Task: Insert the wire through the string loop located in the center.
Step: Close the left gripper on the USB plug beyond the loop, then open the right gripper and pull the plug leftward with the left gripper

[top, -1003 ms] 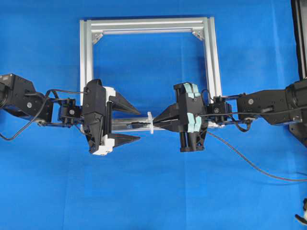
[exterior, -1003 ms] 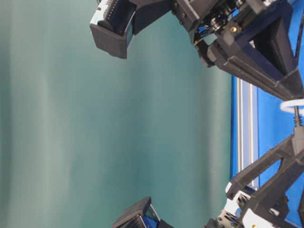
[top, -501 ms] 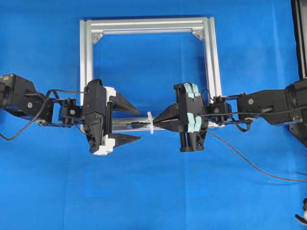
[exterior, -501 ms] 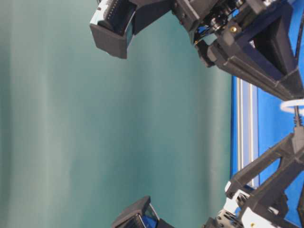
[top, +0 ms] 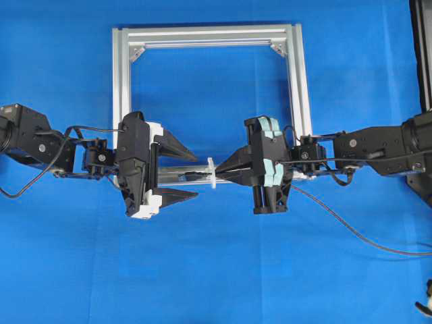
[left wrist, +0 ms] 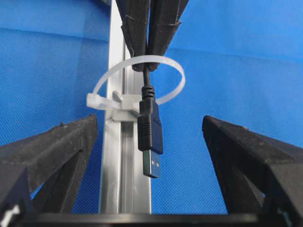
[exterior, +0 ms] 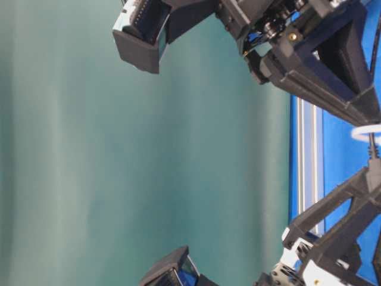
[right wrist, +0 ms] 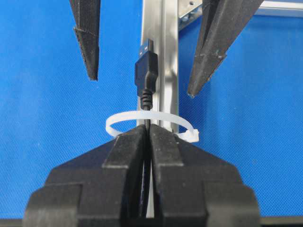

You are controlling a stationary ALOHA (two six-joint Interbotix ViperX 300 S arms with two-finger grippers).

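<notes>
1. Your right gripper [right wrist: 149,135], matte black with ridged tapered fingers, is clamped on the thin black wire [left wrist: 150,124] just behind its USB plug with a metal tip.
2. The plug has passed through the thin white plastic string loop [left wrist: 137,85], which stands on the grooved silver aluminium frame bar [left wrist: 124,161].
3. Your left gripper [top: 190,176] has its jaws spread wide on either side of the plug, touching nothing.
4. Nothing has shifted since a second ago.
5. The blue cloth [top: 216,270] lies under everything.
</notes>
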